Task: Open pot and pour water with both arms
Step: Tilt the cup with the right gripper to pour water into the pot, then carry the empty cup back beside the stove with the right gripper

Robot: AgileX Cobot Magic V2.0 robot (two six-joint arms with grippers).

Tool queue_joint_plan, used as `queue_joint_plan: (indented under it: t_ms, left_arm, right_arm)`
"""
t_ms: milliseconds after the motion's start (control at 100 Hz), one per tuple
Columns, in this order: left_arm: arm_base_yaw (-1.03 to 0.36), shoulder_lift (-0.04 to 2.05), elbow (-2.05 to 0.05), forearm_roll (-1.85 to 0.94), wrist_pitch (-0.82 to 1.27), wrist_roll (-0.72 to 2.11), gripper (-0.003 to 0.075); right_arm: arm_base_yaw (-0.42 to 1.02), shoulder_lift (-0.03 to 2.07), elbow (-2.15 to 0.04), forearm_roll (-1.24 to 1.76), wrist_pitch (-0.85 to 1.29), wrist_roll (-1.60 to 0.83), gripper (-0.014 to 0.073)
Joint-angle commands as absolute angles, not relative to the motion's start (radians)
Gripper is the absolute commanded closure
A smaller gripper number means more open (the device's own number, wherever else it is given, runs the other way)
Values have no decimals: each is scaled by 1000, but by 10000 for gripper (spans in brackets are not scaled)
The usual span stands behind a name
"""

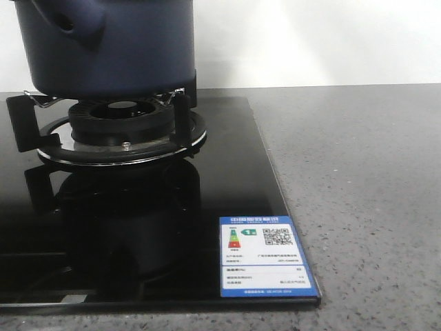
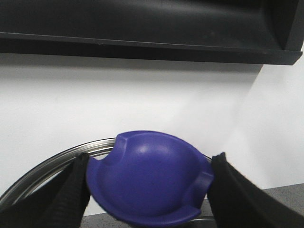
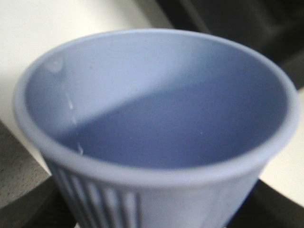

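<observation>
The dark navy-blue pot stands on the gas burner at the far left, its handle towards me; its top is cut off by the frame. Neither gripper shows in the front view. My left gripper is shut on the blue knob of a lid, whose metal rim curves behind it. The lid does not rest on the pot. My right gripper is shut on a light blue ribbed cup, held tilted and filling the view; drops cling to its inner wall.
The burner sits on a black glass hob with a blue and white label at its front right corner. Grey speckled countertop lies to the right. A white wall and a dark hood are behind the lid.
</observation>
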State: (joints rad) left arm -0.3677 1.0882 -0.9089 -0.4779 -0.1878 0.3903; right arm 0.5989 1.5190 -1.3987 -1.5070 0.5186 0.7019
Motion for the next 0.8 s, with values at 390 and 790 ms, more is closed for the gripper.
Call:
queue_joint_plan:
  t_ms: [390,790]
  left_arm:
    - [-366,1068,-946,-469,-288,392,348]
    - [-366,1068,-946,-469,-288,392,348]
  right_arm:
    - [456,1339,-1378,-1468,403,927,243]
    - [202,1176,-1075,-1468,104,1151,243]
